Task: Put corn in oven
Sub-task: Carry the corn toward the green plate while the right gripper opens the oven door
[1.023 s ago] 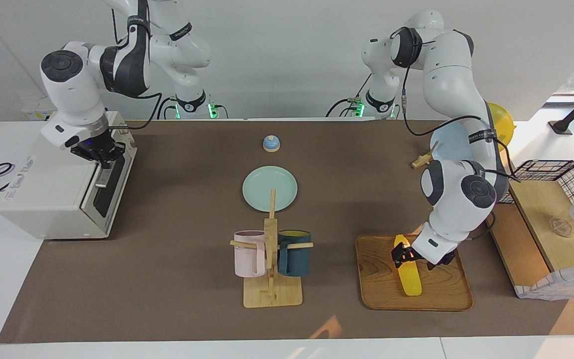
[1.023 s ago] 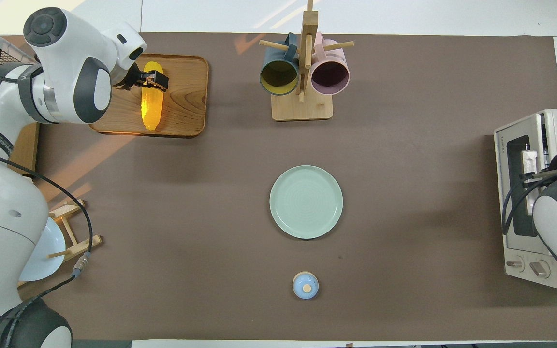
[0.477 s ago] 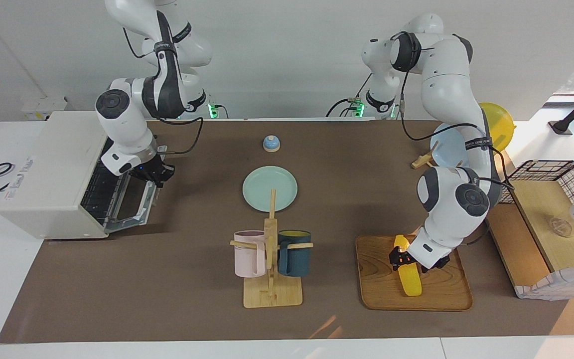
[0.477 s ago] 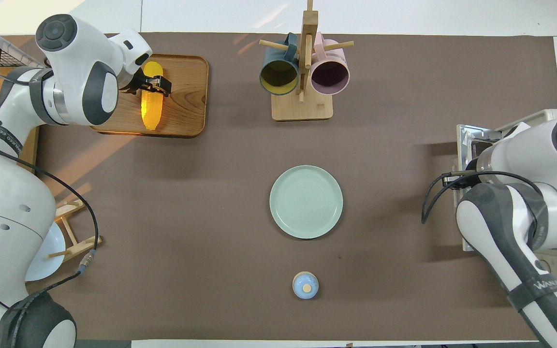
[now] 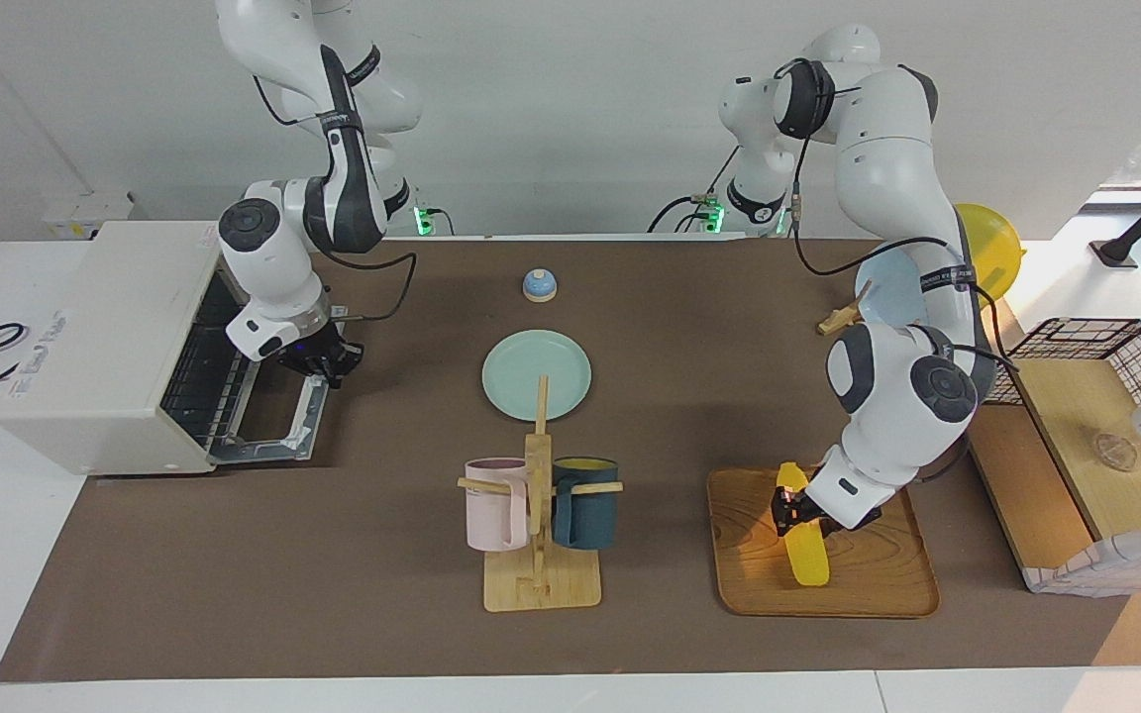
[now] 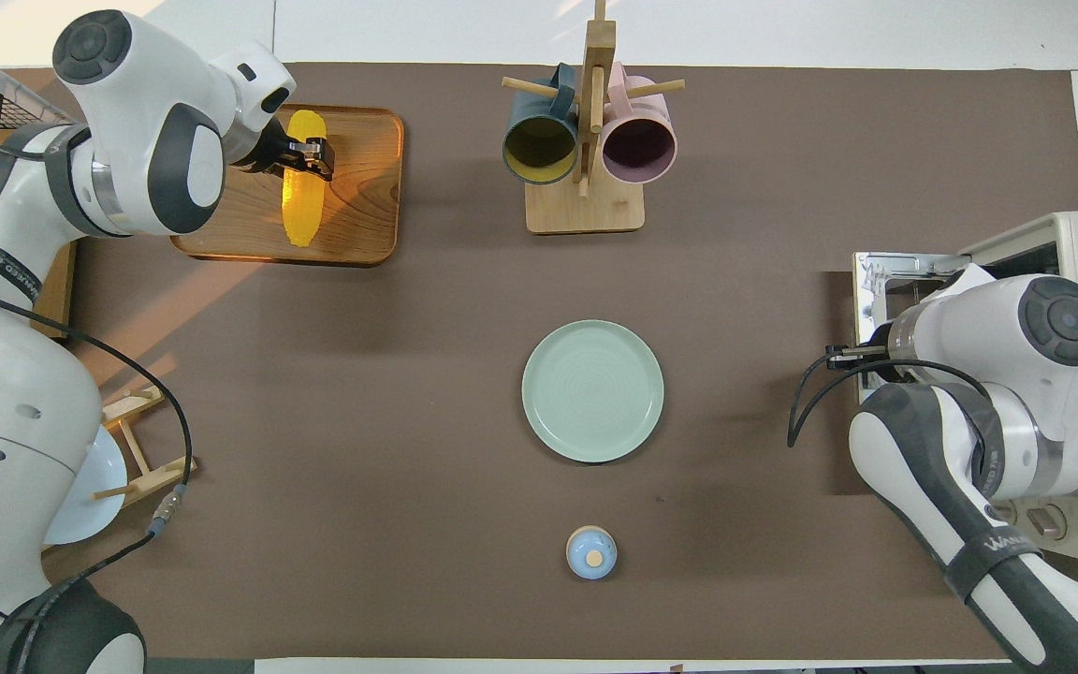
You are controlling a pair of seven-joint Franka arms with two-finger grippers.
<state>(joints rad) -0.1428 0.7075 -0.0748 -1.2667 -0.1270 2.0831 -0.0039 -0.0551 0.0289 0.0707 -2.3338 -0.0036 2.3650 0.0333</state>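
The yellow corn (image 5: 808,557) lies on a wooden tray (image 5: 878,584) toward the left arm's end of the table. My left gripper (image 5: 794,507) is shut on the corn near one end; it also shows in the overhead view (image 6: 307,157), with the corn (image 6: 301,211) under it. The off-white oven (image 5: 105,327) stands at the right arm's end. Its door (image 5: 268,426) is dropped open and the wire rack shows inside. My right gripper (image 5: 318,364) is at the door's outer edge, shut on the handle; it also shows in the overhead view.
A mug rack (image 5: 541,584) with a pink and a dark blue mug stands mid-table. A green plate (image 5: 536,373) and a small blue bell (image 5: 539,285) lie nearer to the robots. A black wire basket (image 5: 1095,347) and a plate stand (image 5: 892,287) are at the left arm's end.
My right gripper has pulled the oven door from shut to dropped open. My left gripper has closed on the corn and shifted it slightly on the tray.
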